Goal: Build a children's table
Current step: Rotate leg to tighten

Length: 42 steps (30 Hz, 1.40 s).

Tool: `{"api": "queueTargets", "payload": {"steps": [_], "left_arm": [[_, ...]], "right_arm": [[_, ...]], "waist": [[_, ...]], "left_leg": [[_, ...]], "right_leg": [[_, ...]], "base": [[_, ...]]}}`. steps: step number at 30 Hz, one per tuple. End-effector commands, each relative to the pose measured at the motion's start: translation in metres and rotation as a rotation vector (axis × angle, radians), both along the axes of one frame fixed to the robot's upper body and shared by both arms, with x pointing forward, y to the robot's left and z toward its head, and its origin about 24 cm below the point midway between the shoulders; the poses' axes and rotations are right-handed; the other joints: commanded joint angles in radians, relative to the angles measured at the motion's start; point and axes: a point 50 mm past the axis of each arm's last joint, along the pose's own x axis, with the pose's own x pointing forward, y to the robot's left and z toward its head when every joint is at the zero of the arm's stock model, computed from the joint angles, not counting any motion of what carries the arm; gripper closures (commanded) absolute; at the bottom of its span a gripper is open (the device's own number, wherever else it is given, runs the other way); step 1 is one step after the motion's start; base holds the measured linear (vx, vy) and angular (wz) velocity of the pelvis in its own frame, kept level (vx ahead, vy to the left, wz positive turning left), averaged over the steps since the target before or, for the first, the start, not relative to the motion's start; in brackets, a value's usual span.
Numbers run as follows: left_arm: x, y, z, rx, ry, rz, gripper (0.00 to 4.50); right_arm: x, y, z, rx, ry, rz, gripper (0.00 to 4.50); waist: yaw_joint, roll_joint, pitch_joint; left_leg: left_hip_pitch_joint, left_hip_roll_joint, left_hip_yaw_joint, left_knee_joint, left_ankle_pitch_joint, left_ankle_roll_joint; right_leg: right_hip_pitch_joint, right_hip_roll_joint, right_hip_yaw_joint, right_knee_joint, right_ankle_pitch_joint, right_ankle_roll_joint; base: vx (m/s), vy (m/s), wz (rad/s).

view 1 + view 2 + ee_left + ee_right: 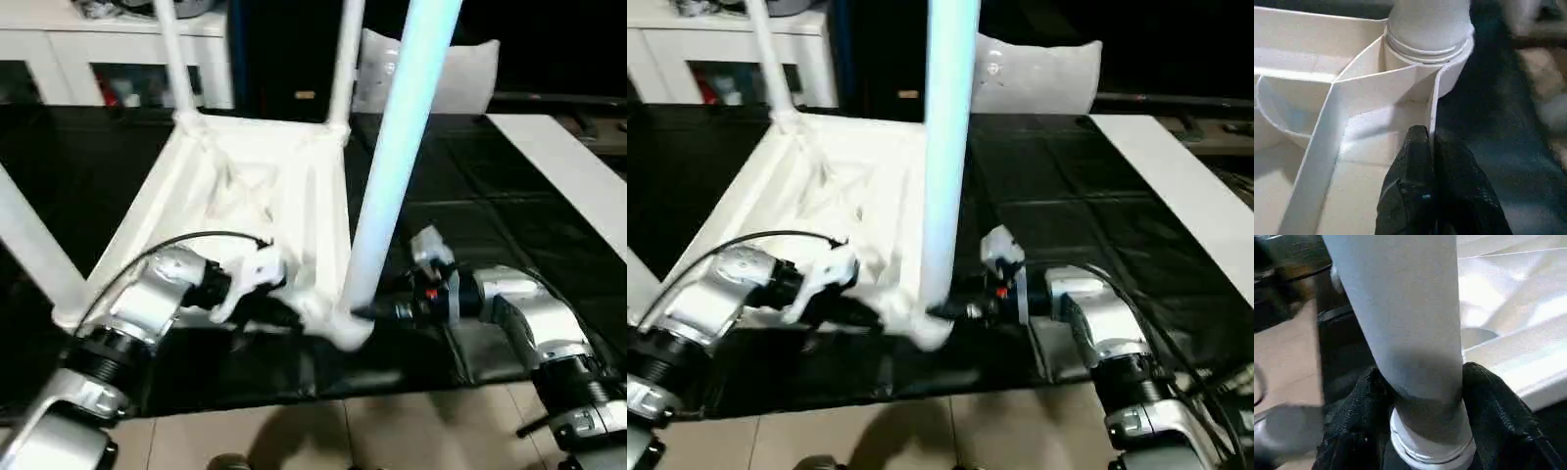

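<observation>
The tabletop (245, 196) is lying upside down on a black mat (470, 225), its ribbed underside facing up. Four legs are standing in its corner sockets: two far legs (174, 59) and (343, 59), a leg at the near left corner (34, 250), and the near right leg (397, 157), which is rising almost upright from the near right corner socket (345, 328).

The left gripper (1431, 161) is pinching the thin side wall of the tabletop just beside that socket; its two black fingers (1410, 166) are pressed together with the wall's edge between their tips. The left forearm (147, 294) is reaching in from the near left.

The right gripper (1422, 411) is gripping the near right leg low down, just above its threaded end, with one black finger (1493, 406) on each side of the tube and both touching it. The right forearm (534, 313) is coming in level from the right.

A white cabinet (108, 59) is standing behind the mat, and tiled floor (323, 431) is showing at the near edge.
</observation>
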Motion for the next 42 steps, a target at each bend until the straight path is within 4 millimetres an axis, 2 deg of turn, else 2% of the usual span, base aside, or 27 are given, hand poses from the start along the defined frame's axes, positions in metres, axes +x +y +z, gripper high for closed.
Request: {"api": "queueTargets", "payload": {"steps": [1, 2, 3, 4, 5, 7, 8, 9, 11, 13, 14, 16, 17, 18, 21, 22, 23, 26, 27, 28, 30, 31, 33, 34, 38, 41, 42], "left_arm": [[0.010, -0.023, 0.024, -0.117, -0.115, 0.100, 4.50], [0.012, -0.028, 0.024, -0.129, -0.125, 0.150, 4.50], [0.013, -0.032, 0.025, -0.141, -0.133, 0.195, 4.50], [0.016, -0.039, 0.026, -0.158, -0.150, 0.269, 4.50], [0.016, -0.039, 0.026, -0.158, -0.150, 0.269, 4.50], [0.018, -0.050, 0.027, -0.181, -0.172, 0.357, 4.50], [0.018, -0.050, 0.027, -0.181, -0.172, 0.357, 4.50], [0.018, -0.055, 0.028, -0.185, -0.182, 0.367, 4.50], [0.018, -0.057, 0.028, -0.182, -0.187, 0.369, 4.50], [0.019, -0.057, 0.029, -0.178, -0.201, 0.370, 4.50], [0.019, -0.057, 0.029, -0.173, -0.207, 0.373, 4.50], [0.019, -0.055, 0.030, -0.160, -0.220, 0.359, 4.50], [0.019, -0.054, 0.030, -0.157, -0.220, 0.357, 4.50], [0.019, -0.053, 0.030, -0.155, -0.224, 0.341, 4.50], [0.017, -0.048, 0.028, -0.139, -0.226, 0.315, 4.50], [0.016, -0.045, 0.026, -0.129, -0.219, 0.285, 4.50], [0.014, -0.043, 0.025, -0.128, -0.213, 0.248, 4.50], [0.010, -0.035, 0.020, -0.099, -0.182, 0.188, 4.50], [0.008, -0.032, 0.018, -0.087, -0.175, 0.150, 4.50], [0.006, -0.029, 0.016, -0.070, -0.160, 0.118, 4.50], [0.002, -0.024, 0.015, -0.052, -0.149, 0.036, 4.50], [0.000, -0.020, 0.014, -0.038, -0.130, -0.004, 4.50], [-0.001, -0.017, 0.013, -0.020, -0.123, -0.041, 4.50], [-0.004, -0.013, 0.012, 0.000, -0.100, -0.111, 4.50], [-0.008, -0.008, 0.011, 0.039, -0.084, -0.206, 4.50], [-0.010, -0.003, 0.009, 0.091, -0.064, -0.284, 4.50], [-0.009, -0.003, 0.009, 0.101, -0.063, -0.298, 4.50]], "right_arm": [[0.005, 0.029, 0.005, 0.027, -0.031, -0.060, 2.58], [0.009, 0.034, 0.006, 0.033, -0.034, -0.116, 2.59], [0.014, 0.039, 0.006, 0.034, -0.037, -0.180, 2.59], [0.020, 0.046, 0.007, 0.033, -0.043, -0.277, 2.59], [0.020, 0.046, 0.007, 0.033, -0.043, -0.277, 2.59], [0.028, 0.054, 0.007, 0.023, -0.045, -0.422, 2.60], [0.028, 0.054, 0.007, 0.023, -0.045, -0.422, 2.61], [0.028, 0.058, 0.007, 0.025, -0.055, -0.445, 2.61], [0.027, 0.062, 0.007, 0.034, -0.072, -0.425, 2.61], [0.025, 0.062, 0.007, 0.032, -0.110, -0.395, 2.61], [0.024, 0.062, 0.007, 0.029, -0.125, -0.390, 2.06], [0.024, 0.055, 0.006, 0.028, -0.134, -0.406, 1.85], [0.024, 0.053, 0.006, 0.030, -0.137, -0.412, 1.85], [0.024, 0.050, 0.007, 0.031, -0.136, -0.420, 1.71], [0.025, 0.038, 0.009, 0.037, -0.159, -0.427, 1.44], [0.026, 0.030, 0.011, 0.033, -0.184, -0.424, 1.25], [0.026, 0.023, 0.012, 0.030, -0.201, -0.415, 1.25], [0.025, 0.007, 0.016, 0.012, -0.247, -0.361, 0.99], [0.022, 0.003, 0.015, -0.002, -0.249, -0.314, 0.99], [0.018, -0.003, 0.014, -0.024, -0.235, -0.253, 0.75], [0.012, -0.011, 0.013, -0.056, -0.224, -0.169, 0.75], [0.008, -0.015, 0.014, -0.064, -0.215, -0.120, 0.75], [0.005, -0.019, 0.014, -0.065, -0.203, -0.073, 0.75], [0.001, -0.022, 0.014, -0.077, -0.186, 0.009, 0.75], [-0.004, -0.024, 0.012, -0.093, -0.157, 0.108, 0.75], [-0.005, -0.023, 0.010, -0.093, -0.124, 0.166, 1.08], [-0.004, -0.021, 0.010, -0.092, -0.119, 0.174, 1.11]], "waist": [[-0.014, -0.001, -0.072], [-0.019, -0.001, -0.075], [-0.035, -0.001, -0.074], [-0.045, 0.002, -0.076], [-0.051, 0.001, -0.077], [-0.067, 0.000, -0.077], [-0.069, 0.000, -0.077], [-0.072, -0.002, -0.079], [-0.069, 0.001, -0.081], [-0.062, 0.000, -0.084], [-0.060, 0.000, -0.085], [-0.055, 0.002, -0.087], [-0.054, 0.005, -0.087], [-0.054, 0.003, -0.087], [-0.049, 0.006, -0.088], [-0.047, 0.004, -0.086], [-0.045, 0.004, -0.086], [-0.040, 0.008, -0.083], [-0.039, 0.008, -0.079], [-0.035, 0.007, -0.080], [-0.029, 0.007, -0.078], [-0.019, 0.008, -0.076], [-0.014, 0.008, -0.077], [-0.012, 0.008, -0.076], [0.000, 0.009, -0.076], [0.007, 0.009, -0.074], [0.010, 0.004, -0.076]], "left_leg": [[-0.002, 0.001, -0.002, -0.063, -0.210, 0.008], [-0.002, -0.001, -0.002, -0.060, -0.211, 0.008], [-0.011, 0.000, -0.005, -0.061, -0.210, 0.009], [-0.011, -0.003, -0.006, -0.057, -0.215, 0.012], [-0.008, -0.004, -0.005, -0.056, -0.215, 0.015], [-0.005, -0.007, -0.003, -0.054, -0.214, 0.032], [-0.006, -0.007, -0.003, -0.054, -0.211, 0.035], [-0.011, -0.009, -0.004, -0.054, -0.202, 0.043], [-0.006, -0.004, -0.003, -0.058, -0.189, 0.056], [-0.009, 0.004, -0.003, -0.062, -0.151, 0.068], [-0.012, 0.006, -0.004, -0.063, -0.138, 0.071], [-0.016, 0.010, -0.004, -0.063, -0.095, 0.078], [-0.015, 0.011, -0.004, -0.063, -0.090, 0.080], [-0.014, 0.011, -0.002, -0.062, -0.082, 0.083], [-0.012, 0.012, 0.000, -0.062, -0.084, 0.086], [-0.011, 0.011, 0.002, -0.063, -0.094, 0.087], [-0.011, 0.011, 0.001, -0.064, -0.097, 0.084], [-0.005, 0.012, 0.004, -0.064, -0.133, 0.083], [-0.002, 0.012, 0.005, -0.065, -0.149, 0.080], [0.000, 0.011, 0.004, -0.066, -0.162, 0.083], [0.003, 0.012, 0.005, -0.065, -0.163, 0.085], [0.009, 0.013, 0.005, -0.067, -0.184, 0.080], [0.009, 0.015, 0.003, -0.068, -0.194, 0.075], [0.009, 0.016, 0.003, -0.068, -0.200, 0.071], [0.016, 0.019, 0.004, -0.069, -0.214, 0.063], [0.017, 0.018, 0.004, -0.070, -0.232, 0.057], [0.016, 0.020, 0.003, -0.070, -0.225, 0.053]], "right_leg": [[0.065, -0.064, 0.036, -0.102, -0.567, 0.007], [0.068, -0.065, 0.033, -0.103, -0.576, 0.015], [0.072, -0.064, 0.028, -0.104, -0.577, 0.025], [0.072, -0.063, 0.022, -0.110, -0.577, 0.037], [0.070, -0.064, 0.022, -0.112, -0.573, 0.037], [0.065, -0.060, 0.019, -0.115, -0.560, 0.030], [0.065, -0.060, 0.019, -0.115, -0.554, 0.026], [0.069, -0.059, 0.019, -0.111, -0.543, 0.028], [0.065, -0.061, 0.027, -0.106, -0.507, 0.013], [0.068, -0.061, 0.039, -0.086, -0.418, -0.025], [0.070, -0.061, 0.041, -0.081, -0.393, -0.036], [0.072, -0.062, 0.048, -0.065, -0.314, -0.074], [0.071, -0.062, 0.050, -0.063, -0.298, -0.083], [0.071, -0.062, 0.052, -0.058, -0.269, -0.098], [0.073, -0.062, 0.057, -0.052, -0.239, -0.121], [0.072, -0.062, 0.058, -0.055, -0.246, -0.122], [0.074, -0.062, 0.058, -0.055, -0.252, -0.120], [0.068, -0.062, 0.060, -0.061, -0.290, -0.112], [0.067, -0.061, 0.060, -0.065, -0.313, -0.111], [0.070, -0.060, 0.059, -0.068, -0.334, -0.104], [0.066, -0.060, 0.061, -0.068, -0.338, -0.104], [0.064, -0.062, 0.060, -0.074, -0.372, -0.099], [0.064, -0.062, 0.059, -0.073, -0.377, -0.099], [0.064, -0.062, 0.059, -0.073, -0.384, -0.099], [0.059, -0.062, 0.061, -0.075, -0.398, -0.100], [0.058, -0.062, 0.061, -0.077, -0.422, -0.100], [0.060, -0.065, 0.062, -0.075, -0.421, -0.099]], "base": [[0.000, 0.000, 0.00], [0.000, 0.000, 0.00], [0.000, 0.000, 0.00], [0.000, 0.000, 0.00], [0.000, 0.000, 0.00], [0.000, 0.000, 0.00], [0.000, 0.000, 0.00], [0.000, 0.000, 0.00], [0.000, 0.000, 0.00], [0.000, 0.000, 0.00], [0.000, 0.000, 0.00], [0.000, 0.000, 0.00], [0.000, 0.000, 0.00], [0.000, 0.000, 0.00], [0.000, 0.000, 0.00], [0.000, 0.000, 0.00], [0.000, 0.000, 0.00], [0.000, 0.000, 0.00], [0.000, 0.000, 0.00], [0.000, 0.000, 0.00], [0.000, 0.000, 0.00], [0.000, 0.000, 0.00], [0.000, 0.000, 0.00], [0.000, 0.000, 0.00], [0.000, 0.000, 0.00], [0.000, 0.000, 0.00], [0.000, 0.000, 0.00]]}}
